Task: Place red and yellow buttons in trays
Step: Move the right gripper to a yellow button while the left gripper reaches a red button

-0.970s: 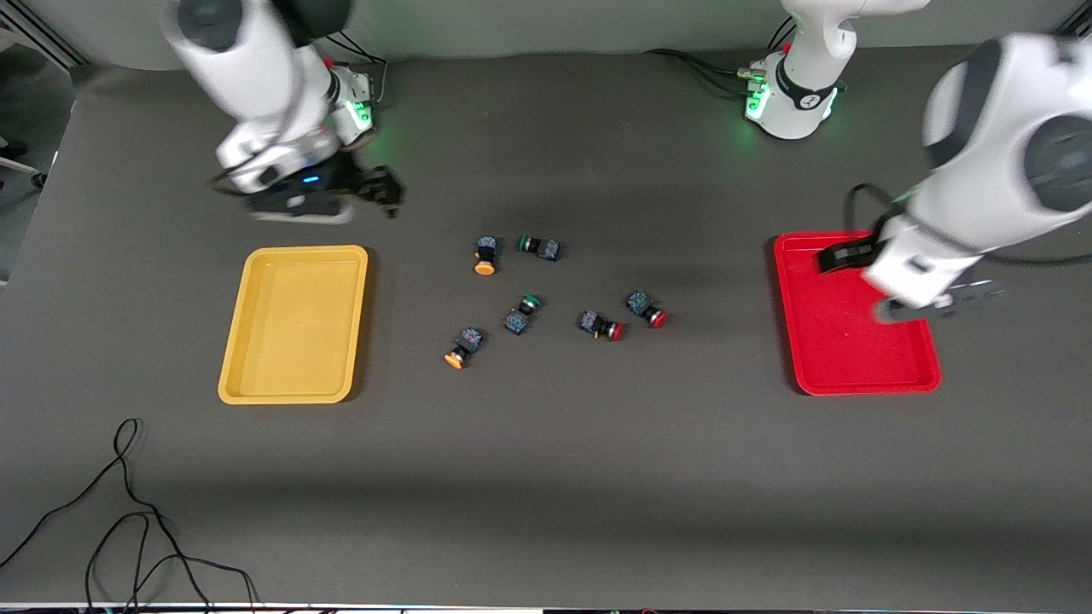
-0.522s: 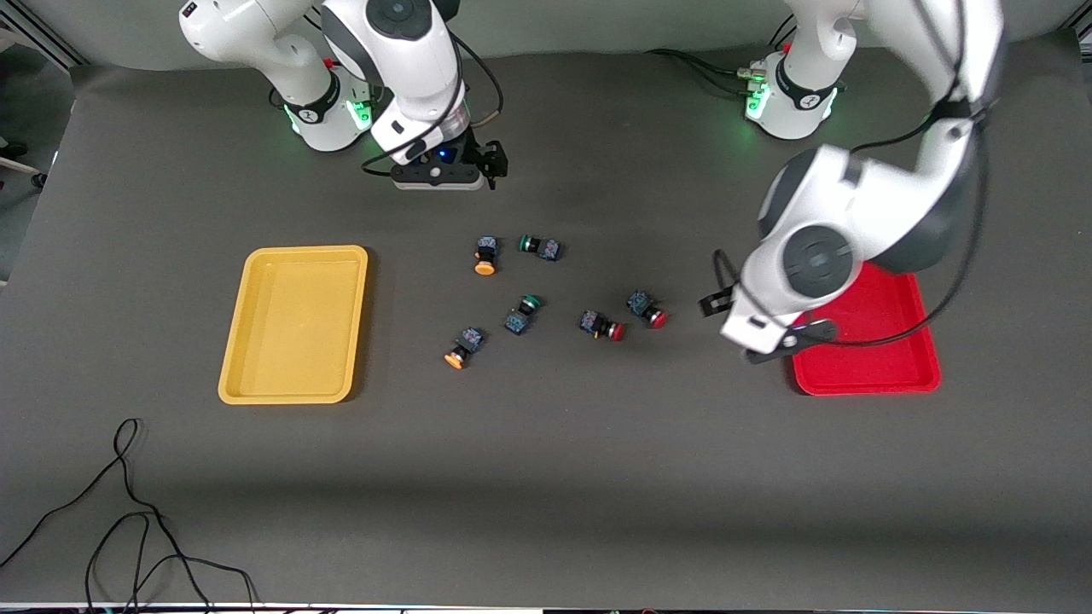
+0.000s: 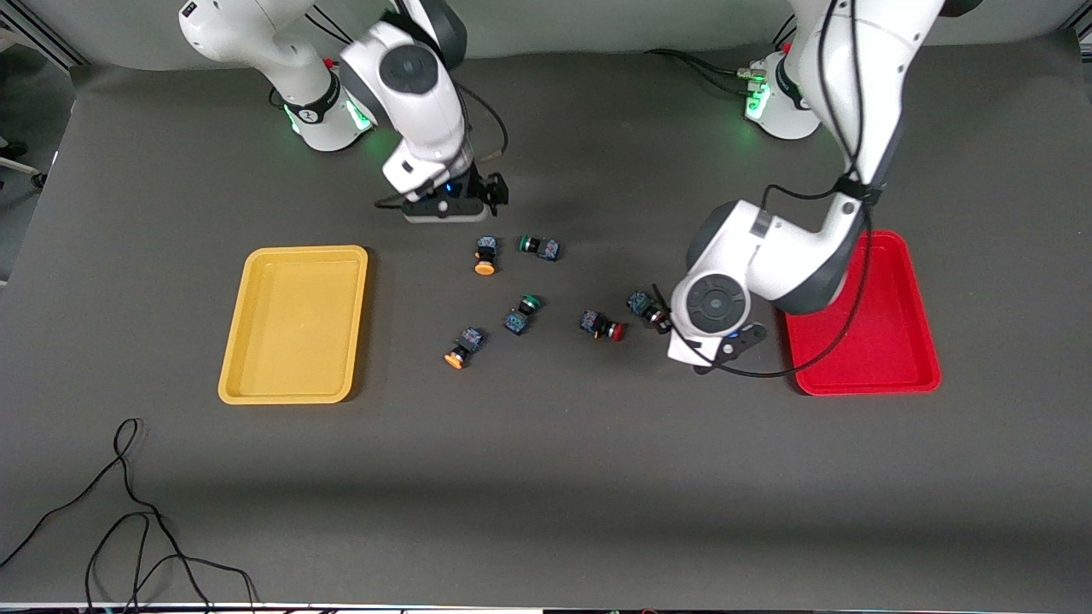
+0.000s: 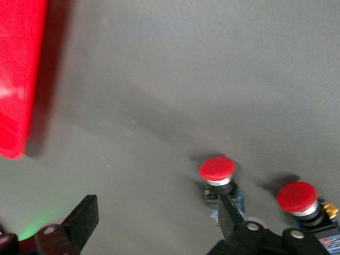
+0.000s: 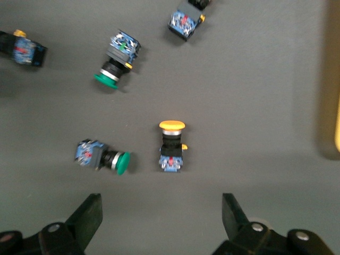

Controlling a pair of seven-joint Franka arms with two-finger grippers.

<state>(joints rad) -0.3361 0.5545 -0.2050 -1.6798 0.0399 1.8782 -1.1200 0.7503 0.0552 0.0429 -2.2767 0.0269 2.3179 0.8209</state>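
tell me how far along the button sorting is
Nothing is sorted yet: the yellow tray and red tray hold no buttons. Both red buttons and both yellow buttons lie on the table between the trays. In hand: the left gripper is open over the table beside one red button, and the right gripper is open over a yellow one. All four placements remain.

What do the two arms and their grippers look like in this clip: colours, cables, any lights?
Both arms are glossy white with dark grey round joint caps. Black cables run along each, looping loose near the wrists. Green lights glow at both bases, and a small blue light shows on the right gripper. The left gripper and the right have black fingers on black mounts with silver screws.
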